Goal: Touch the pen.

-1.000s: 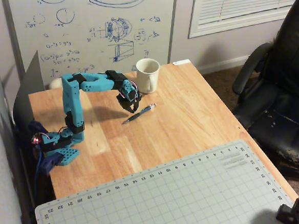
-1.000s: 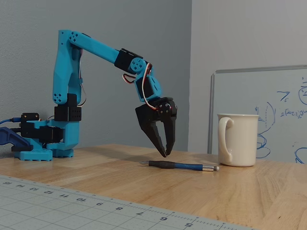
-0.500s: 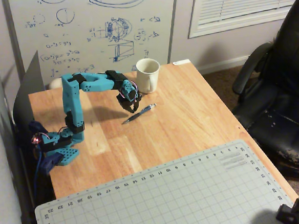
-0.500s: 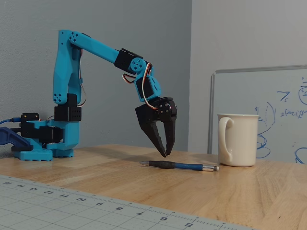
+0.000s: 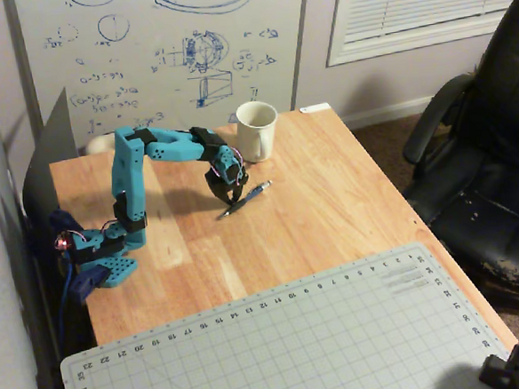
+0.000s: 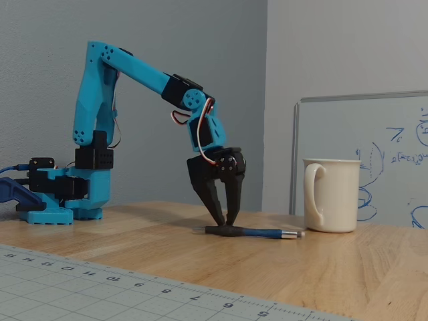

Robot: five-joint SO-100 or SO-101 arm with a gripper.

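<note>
Gripper (image 6: pixel 223 221), black two-finger claw on blue arm: fingertips nearly pressed together, tips meeting the pen's dark end. Thin dark blue-black pen (image 6: pixel 253 233) with silvery tip: flat on wooden table (image 5: pixel 331 198), at 7 o'clock from cream ceramic mug (image 5: pixel 257 130) in the overhead view.

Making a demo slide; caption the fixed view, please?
Blue arm's end effector touches down on the pen beside a cream mug on the wooden table.

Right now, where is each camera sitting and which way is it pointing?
Overhead view: high above the mat's end of the table, looking down toward the whiteboard; whole arm shows.
Fixed view: low at table height, side-on toward the grey wall; whole arm shows.
Both share the tool with its tips at the pen, plus the mug.
</note>
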